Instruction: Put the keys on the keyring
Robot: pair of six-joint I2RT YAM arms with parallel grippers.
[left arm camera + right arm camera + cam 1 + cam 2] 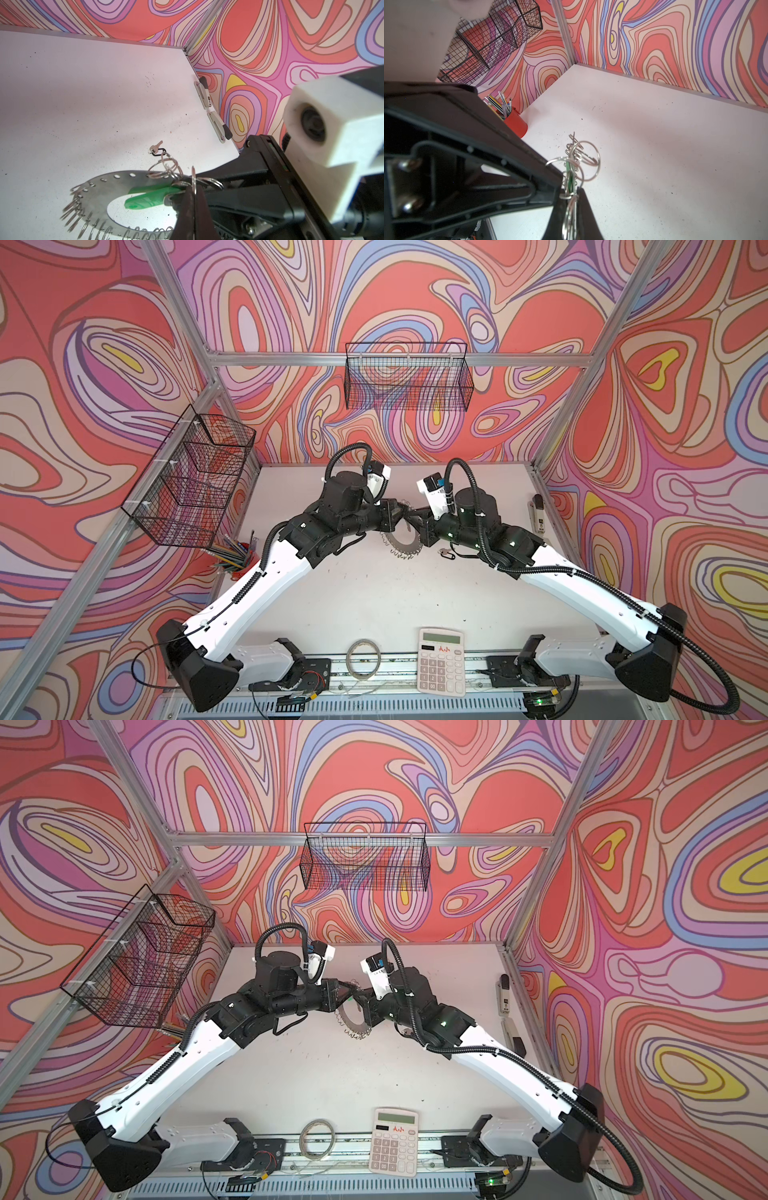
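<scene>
The flat white table [374, 593] holds a white calculator with buttons [441, 662]. A see-through tape roll [364, 657] lies just left of it. Behind the calculator lie a small silver key with a black tag [446, 553], two white staplers [537, 512] and a red pen cup [516, 124].

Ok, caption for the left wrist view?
Left pincer shut on a wire ring beside the green-tagged key at the keyring.

Losing the upper half of the keyring [404, 551] under left gripper [402, 511] and right gripper [419, 517], centre frame. Barely catching the black-tagged key [446, 553], a speck beside the right arm [540, 568]. No seeing the blade of the green-tagged key [148, 197] behind left fingertips [187, 209]; nearest loops blurred.
</scene>
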